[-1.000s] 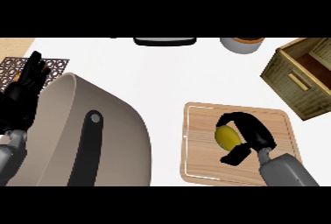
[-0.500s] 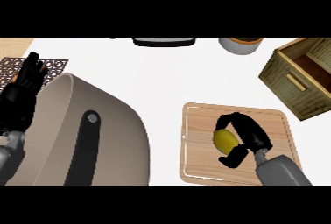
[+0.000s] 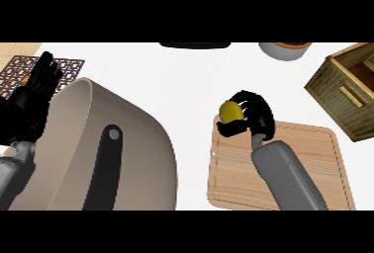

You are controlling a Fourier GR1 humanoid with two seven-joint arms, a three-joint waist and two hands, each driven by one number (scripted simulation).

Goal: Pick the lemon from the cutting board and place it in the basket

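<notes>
The right hand (image 3: 252,114) has its black fingers and thumb curled round the lemon (image 3: 231,111), clamped on it, with the yellow fruit showing at the hand's left side. Hand and lemon sit over the top left corner of the cutting board (image 3: 314,163), at its far edge; whether the lemon is touching the wood or held clear of it I cannot tell from here. The grey forearm runs from the lower edge of the view up across the board to the hand.

The basket (image 3: 343,94) stands at the lower left of the view, apart from the lemon, to the left of the board. It is a beige, rounded open container with a black strap on its wall; the part of its inside that shows is bare beige and holds nothing that I can see.

The left hand (image 3: 33,101) rests at the left edge of the view, fingers straight and pointing up, spread over a patterned trivet (image 3: 22,69).

Between the two arms the big beige rounded basket (image 3: 139,143) with a black strip down its middle fills the lower left. At the far edge of the table a dark object (image 3: 196,45) and a grey round pot (image 3: 283,50) are cut off by the view.
</notes>
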